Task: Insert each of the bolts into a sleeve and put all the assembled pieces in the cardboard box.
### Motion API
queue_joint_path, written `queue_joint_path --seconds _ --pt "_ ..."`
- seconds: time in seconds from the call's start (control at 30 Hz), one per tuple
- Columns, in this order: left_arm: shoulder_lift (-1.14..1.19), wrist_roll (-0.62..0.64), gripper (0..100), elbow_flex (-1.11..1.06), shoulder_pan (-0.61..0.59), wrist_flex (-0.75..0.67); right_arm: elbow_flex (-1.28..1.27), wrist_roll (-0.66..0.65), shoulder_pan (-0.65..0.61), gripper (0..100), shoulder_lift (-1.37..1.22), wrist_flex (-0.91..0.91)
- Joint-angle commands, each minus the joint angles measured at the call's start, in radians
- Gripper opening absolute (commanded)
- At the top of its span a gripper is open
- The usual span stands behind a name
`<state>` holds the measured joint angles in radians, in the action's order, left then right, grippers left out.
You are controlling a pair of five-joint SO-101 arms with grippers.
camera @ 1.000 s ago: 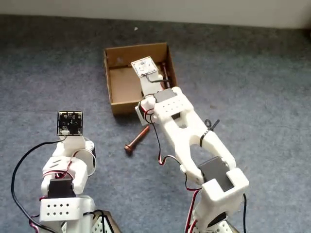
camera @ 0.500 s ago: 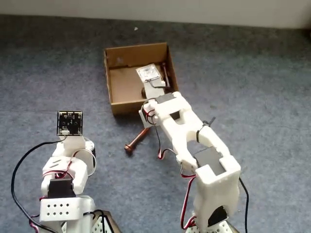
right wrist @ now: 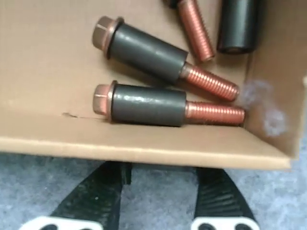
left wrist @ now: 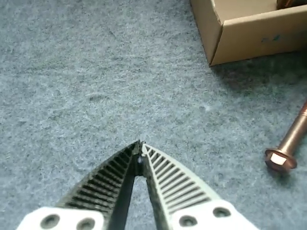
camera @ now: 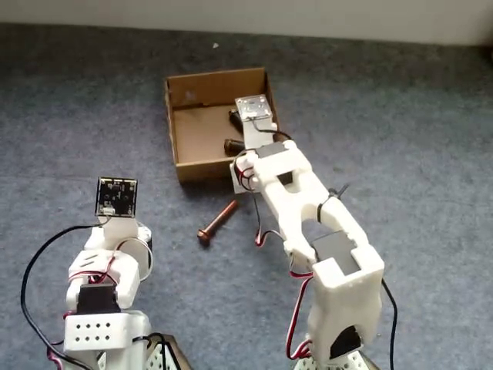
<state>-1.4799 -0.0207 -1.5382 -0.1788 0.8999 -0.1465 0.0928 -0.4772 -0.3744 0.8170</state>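
Across the grey carpeted tabletop [camera: 416, 131], the right arm [camera: 308, 223] is standing extended to the near right corner of the cardboard box [camera: 202, 168], while the left arm [camera: 104, 270] is sitting folded well back from it. The right gripper [right wrist: 160, 177] is hanging just outside the box's near wall with its jaws spread and nothing between them; the left gripper [left wrist: 139, 146] is pointing at bare carpet with its tips pressed together, holding nothing. Inside the box, two assembled pieces [right wrist: 148, 104] are lying side by side by the near wall, each a copper bolt through a dark sleeve, and one more dark sleeve [right wrist: 237, 21] is lying beyond them, seemingly empty. What the coming move is hinging on is the loose bolt [camera: 218, 222]: it is lying on the carpet between the arms, just in front of the box, its long axis running diagonally, flanged hex head toward the left arm and threaded end toward the box. The right gripper is looking the nearer of the two. The bolt is showing a clean copper shank, bare of any sleeve.
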Motion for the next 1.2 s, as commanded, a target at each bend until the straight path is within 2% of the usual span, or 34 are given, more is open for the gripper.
queue_joint_path --seconds 0.0,0.27,0.5,0.57,0.63,0.7,0.8,0.87,1.0,1.17 --pt "-0.007 -0.018 1 0.004 -0.008 -0.017 0.045 0.005 0.008 0.4 0.059 -0.005" --pt "-0.007 -0.020 1 0.004 -0.008 -0.017 -0.104 0.011 0.013 1.2 0.328 0.139" --pt "-0.007 -0.020 1 0.004 -0.008 -0.017 -0.354 0.035 0.010 1.9 0.530 0.145" --pt "-0.007 -0.020 1 0.004 -0.008 -0.017 -0.397 0.123 0.008 5.4 0.561 0.148" --pt "-0.007 -0.020 1 0.004 -0.008 -0.017 -0.429 0.175 0.002 13.9 0.570 0.170" --pt "-0.007 -0.020 1 0.004 -0.008 -0.017 -0.446 0.184 -0.022 21.5 0.572 0.209" --pt "-0.007 -0.020 1 0.002 -0.008 -0.017 -0.446 0.181 -0.067 23.1 0.581 0.265" --pt "-0.007 -0.020 1 0.002 -0.008 -0.017 -0.446 0.120 -0.093 23.1 0.581 0.320" --pt "-0.007 -0.020 1 0.002 -0.008 -0.017 -0.443 -0.091 -0.108 23.1 0.581 0.361" --pt "-0.007 -0.020 1 0.002 -0.008 -0.015 -0.446 -0.374 -0.056 23.1 0.579 0.364"
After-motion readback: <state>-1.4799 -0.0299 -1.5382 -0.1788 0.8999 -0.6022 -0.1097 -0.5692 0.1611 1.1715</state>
